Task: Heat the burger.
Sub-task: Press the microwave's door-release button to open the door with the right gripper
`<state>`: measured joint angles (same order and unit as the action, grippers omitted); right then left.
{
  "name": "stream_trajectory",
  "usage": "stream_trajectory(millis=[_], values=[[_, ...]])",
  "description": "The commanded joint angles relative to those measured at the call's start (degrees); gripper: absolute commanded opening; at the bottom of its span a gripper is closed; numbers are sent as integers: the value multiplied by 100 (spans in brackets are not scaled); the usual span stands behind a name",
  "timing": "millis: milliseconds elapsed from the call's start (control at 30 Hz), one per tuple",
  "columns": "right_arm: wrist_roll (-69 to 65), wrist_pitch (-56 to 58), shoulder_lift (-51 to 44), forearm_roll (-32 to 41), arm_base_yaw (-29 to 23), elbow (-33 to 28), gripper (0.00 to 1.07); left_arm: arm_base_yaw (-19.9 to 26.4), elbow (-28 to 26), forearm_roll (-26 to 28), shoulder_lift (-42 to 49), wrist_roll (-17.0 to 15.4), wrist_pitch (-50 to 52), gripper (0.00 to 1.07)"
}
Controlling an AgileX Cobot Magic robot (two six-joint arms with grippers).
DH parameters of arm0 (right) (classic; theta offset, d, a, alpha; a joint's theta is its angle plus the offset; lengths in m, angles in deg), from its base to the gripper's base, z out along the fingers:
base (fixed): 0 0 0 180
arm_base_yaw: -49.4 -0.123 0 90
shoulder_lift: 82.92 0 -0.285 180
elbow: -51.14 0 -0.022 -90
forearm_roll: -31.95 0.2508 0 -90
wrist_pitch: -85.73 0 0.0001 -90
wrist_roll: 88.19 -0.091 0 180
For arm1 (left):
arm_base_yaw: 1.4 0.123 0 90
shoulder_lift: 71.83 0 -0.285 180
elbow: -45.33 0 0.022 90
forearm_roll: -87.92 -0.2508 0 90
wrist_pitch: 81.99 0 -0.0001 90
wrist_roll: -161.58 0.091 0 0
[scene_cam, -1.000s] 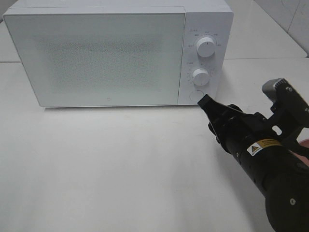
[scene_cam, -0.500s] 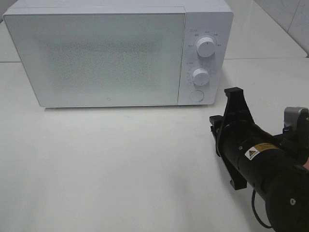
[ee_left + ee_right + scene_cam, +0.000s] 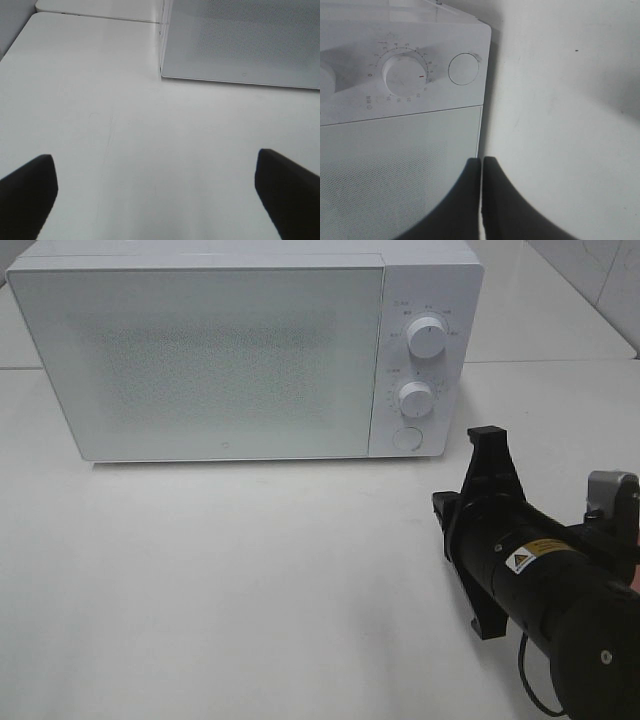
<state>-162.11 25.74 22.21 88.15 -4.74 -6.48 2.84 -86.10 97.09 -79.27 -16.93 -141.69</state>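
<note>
change: our right gripper (image 3: 487, 437) has pulled back from the round white button (image 3: 407, 438) at the lower right of the white box-shaped microwave (image 3: 230, 360). A second ago its tip sat at that button.
right gripper: jaws pressed together, nothing between them; they were partly apart a second ago.
left gripper (image 3: 157, 195): spread to full width, empty, high over the white tabletop (image 3: 250, 570).
door: the frosted door panel (image 3: 200, 360) sits flush and shut, same as before.
burger: not in any view. Inside the oven or off-frame, we cannot tell.
meaning: we judge the button press is over, and the door shows no gap.
room: wide bare tabletop in front of the door. The right arm stands off the front right corner, and the left gripper faces the front left corner from well apart.
</note>
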Motion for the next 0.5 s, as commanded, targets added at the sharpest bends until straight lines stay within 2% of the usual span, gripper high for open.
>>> stream_trajectory(millis=[33, 433, 500], values=[[46, 46, 63, -29, 0, 63, 0, 11, 17, -6, 109, -23, 57, 100], [-149, -86, 292, -201, 132, 63, 0, 11, 17, -11, 109, -23, 57, 100], [-160, -29, 292, -791, 567, 115, 0, 11, 17, -11, 109, -23, 57, 100]])
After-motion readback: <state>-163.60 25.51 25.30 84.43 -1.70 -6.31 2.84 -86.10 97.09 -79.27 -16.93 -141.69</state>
